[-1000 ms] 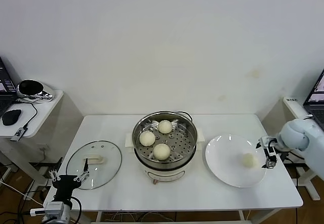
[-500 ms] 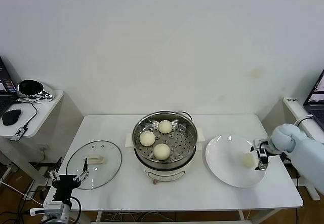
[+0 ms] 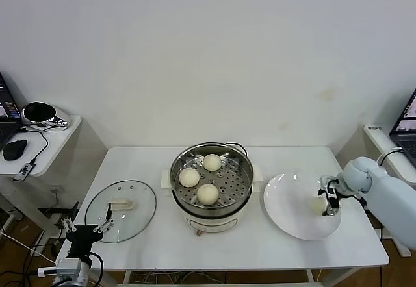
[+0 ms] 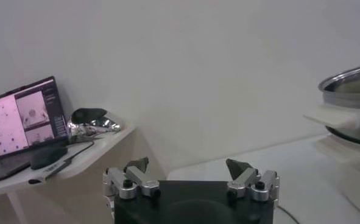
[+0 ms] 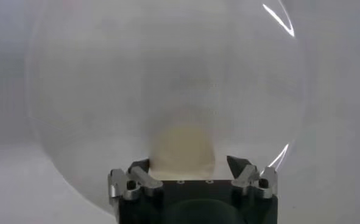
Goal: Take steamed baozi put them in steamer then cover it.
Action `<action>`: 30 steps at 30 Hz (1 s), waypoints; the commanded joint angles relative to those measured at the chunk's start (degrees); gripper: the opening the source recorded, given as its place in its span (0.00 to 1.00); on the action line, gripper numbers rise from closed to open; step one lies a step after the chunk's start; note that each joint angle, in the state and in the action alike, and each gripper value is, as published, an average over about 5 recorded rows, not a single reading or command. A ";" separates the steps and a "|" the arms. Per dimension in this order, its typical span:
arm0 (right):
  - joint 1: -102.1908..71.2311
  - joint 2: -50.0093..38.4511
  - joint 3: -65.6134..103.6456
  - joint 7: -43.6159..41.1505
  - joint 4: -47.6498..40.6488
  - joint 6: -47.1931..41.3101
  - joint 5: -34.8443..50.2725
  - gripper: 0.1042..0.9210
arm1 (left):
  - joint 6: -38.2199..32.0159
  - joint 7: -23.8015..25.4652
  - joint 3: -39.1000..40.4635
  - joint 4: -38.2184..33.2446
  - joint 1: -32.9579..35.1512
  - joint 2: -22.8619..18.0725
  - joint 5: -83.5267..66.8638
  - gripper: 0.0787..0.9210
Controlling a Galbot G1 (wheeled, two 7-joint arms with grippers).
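Note:
The steamer (image 3: 242, 170) stands mid-table with three steamed baozi on its perforated tray (image 3: 189, 177) (image 3: 212, 162) (image 3: 208, 194). Another baozi (image 3: 318, 204) lies on the white plate (image 3: 289, 202) to the right. My right gripper (image 3: 330, 199) is low over the plate at that bun. In the right wrist view the baozi (image 5: 183, 146) sits between the spread fingers of the right gripper (image 5: 189, 163), with a gap on one side. The cover (image 3: 121, 210) lies flat on the table at the left. My left gripper (image 3: 86, 227) waits open at the front left corner, holding nothing (image 4: 189, 165).
A side table (image 3: 39, 141) with a mouse and a shiny headset stands off the left end; a laptop (image 4: 24, 115) sits there too. The steamer's rim and handle (image 4: 350, 91) show in the left wrist view. The table's right edge is just beyond the plate.
My right gripper has moved left from the plate's right rim over the plate, and its fingers now straddle the baozi. The left arm has not moved.

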 commanded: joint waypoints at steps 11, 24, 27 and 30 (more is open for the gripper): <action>5.19 -2.70 -4.37 -3.48 3.09 -0.90 2.90 0.56 | -0.08 0.01 -0.33 -0.12 0.08 -0.05 -0.14 0.88; 41.66 -9.07 -33.37 -4.18 19.72 -13.42 25.91 0.55 | -0.08 0.09 0.46 0.03 -0.57 0.21 -0.39 0.88; 51.75 -6.75 -41.36 -2.29 23.21 -17.30 32.65 0.56 | -0.13 0.07 0.76 0.19 -0.74 0.18 -0.37 0.88; 59.44 -2.37 -47.12 -0.36 25.06 -19.52 38.32 0.56 | -0.13 0.08 0.94 0.11 -0.91 0.33 -0.40 0.88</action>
